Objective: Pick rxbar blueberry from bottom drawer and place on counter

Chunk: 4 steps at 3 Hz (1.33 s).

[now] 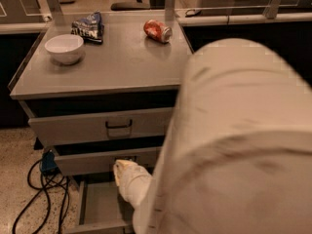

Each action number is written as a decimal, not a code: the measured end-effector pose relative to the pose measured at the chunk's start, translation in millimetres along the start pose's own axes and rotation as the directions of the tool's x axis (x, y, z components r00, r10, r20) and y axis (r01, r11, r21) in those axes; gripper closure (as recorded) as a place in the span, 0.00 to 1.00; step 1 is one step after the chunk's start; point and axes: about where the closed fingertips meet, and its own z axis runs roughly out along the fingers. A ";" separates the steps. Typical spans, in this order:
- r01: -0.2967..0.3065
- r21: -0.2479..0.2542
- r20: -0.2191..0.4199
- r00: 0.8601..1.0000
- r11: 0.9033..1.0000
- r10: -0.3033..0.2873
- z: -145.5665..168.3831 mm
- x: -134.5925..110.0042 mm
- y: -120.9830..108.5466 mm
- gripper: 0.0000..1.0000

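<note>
The counter (117, 62) is the flat grey cabinet top in the upper left. Below it, the bottom drawer (100, 206) stands pulled open near the floor, and the part of its inside that shows is bare grey. My big white arm fills the right half of the view. My gripper (127, 179) sits at the arm's pale end, low over the open bottom drawer, just in front of the middle drawer's front. The rxbar blueberry is not visible; my arm hides much of the drawer.
On the counter stand a white bowl (64, 48), a blue-and-white chip bag (88, 27) and a red soda can (157, 30) lying on its side. Two closed drawer fronts (105, 126) sit above the open one. Black cables (41, 189) lie on the floor at left.
</note>
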 end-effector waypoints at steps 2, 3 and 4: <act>-0.017 0.303 -0.096 0.994 0.953 0.049 -117.1 74.2 -95.7 1.00; -0.017 0.304 -0.096 0.994 0.953 0.049 -117.3 74.4 -95.9 1.00; 0.032 0.377 -0.183 0.982 0.926 0.041 -148.8 106.9 -131.9 1.00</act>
